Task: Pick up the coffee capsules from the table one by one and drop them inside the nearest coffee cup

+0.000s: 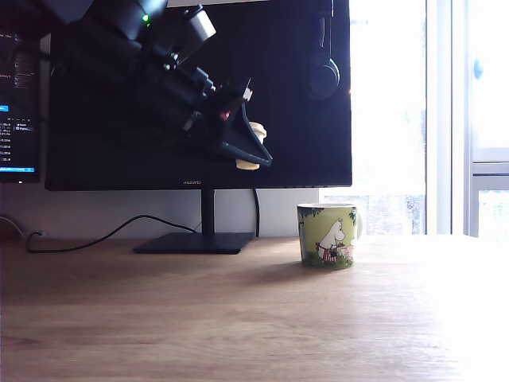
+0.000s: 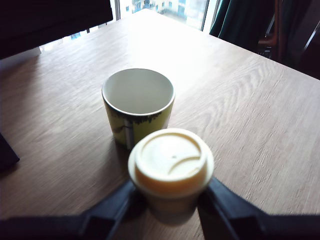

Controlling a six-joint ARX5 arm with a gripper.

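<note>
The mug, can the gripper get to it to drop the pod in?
Probably yes. The gripper holds the cream pod up in the air, to the exterior view's left of the mug. The mug's mouth is open and looks empty in the wrist view, and nothing stands between them.

Cream-white capsule (image 2: pixel 171 167), green illustrated cup (image 1: pixel 328 235) pale inside, light-brown grained table (image 1: pixel 238 318)

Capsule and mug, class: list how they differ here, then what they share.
The cream capsule is held aloft in the hand; the green printed mug stands on the table. The capsule is far smaller. Its top is closed; the mug is open and empty. Both are round.
</note>
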